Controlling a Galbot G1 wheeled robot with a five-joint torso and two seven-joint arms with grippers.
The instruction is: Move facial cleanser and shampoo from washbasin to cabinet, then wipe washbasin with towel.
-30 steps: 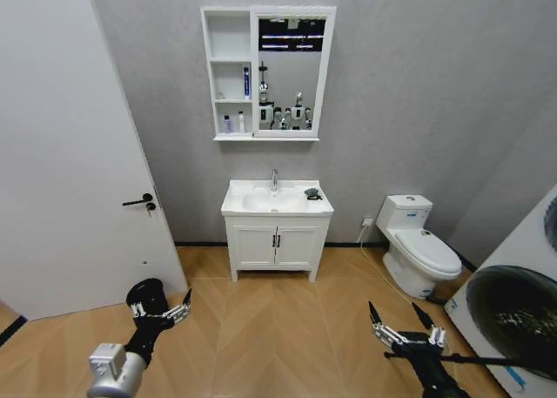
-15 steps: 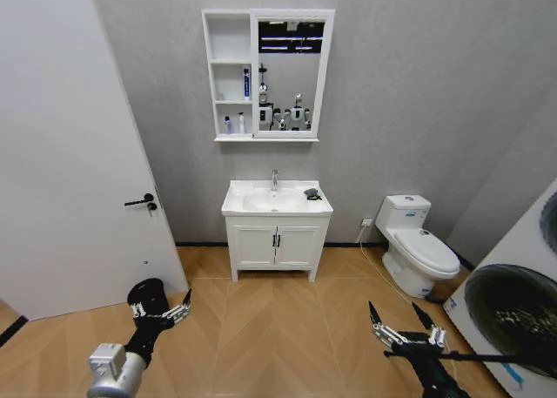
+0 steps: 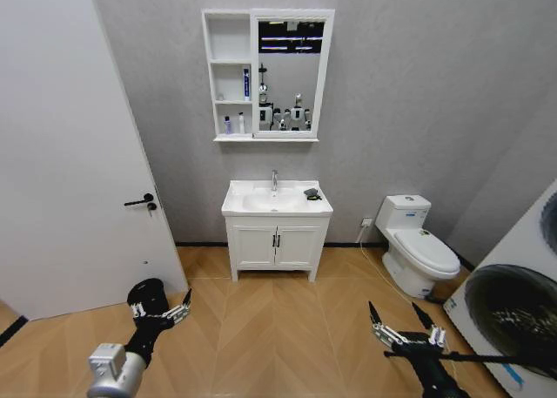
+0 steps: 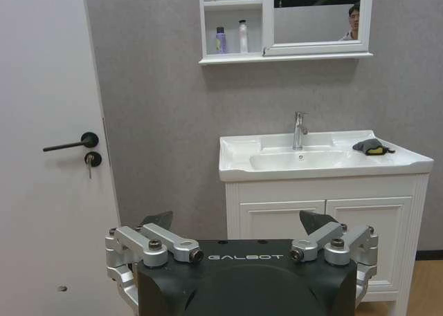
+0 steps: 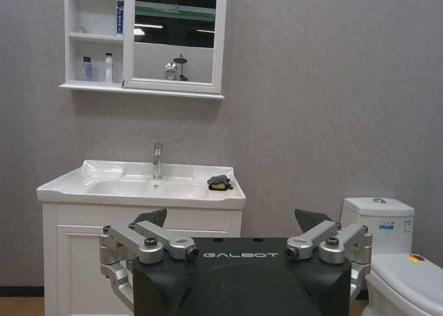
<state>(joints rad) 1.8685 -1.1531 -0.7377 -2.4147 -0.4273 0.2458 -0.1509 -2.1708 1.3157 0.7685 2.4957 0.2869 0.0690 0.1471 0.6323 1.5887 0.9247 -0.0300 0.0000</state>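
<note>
The washbasin [image 3: 277, 199] stands well across the floor from the robot, on a white two-door vanity [image 3: 277, 246] against the grey wall. Its counter carries no bottles; the one loose thing on it is the towel [image 3: 312, 192], a small dark cloth with a bit of yellow showing, lying on the rim near the basin's corner on the toilet side, apart from the chrome tap [image 3: 274, 179].

Above the basin hangs the cabinet [image 3: 228, 74] with its three open shelves beside the mirror [image 3: 291, 67]. The top compartment looks empty. The middle one holds a blue tube [image 3: 246, 82] standing upright. The bottom one holds two small bottles [image 3: 233, 124] side by side, one darker and one white. Which of these are the facial cleanser and the shampoo is too small to tell, but with the basin top bare of bottles, the moving part of the task appears done. The wiping seems still ahead: the towel lies untouched on the basin.

The left gripper [image 3: 162, 309] hangs low over the wooden floor [image 3: 278, 328] on the robot's left, its fingers spread and holding nothing. The right gripper [image 3: 402, 327] sits low on the right, likewise spread wide and empty. A white toilet [image 3: 419, 246] stands beside the vanity.
</note>
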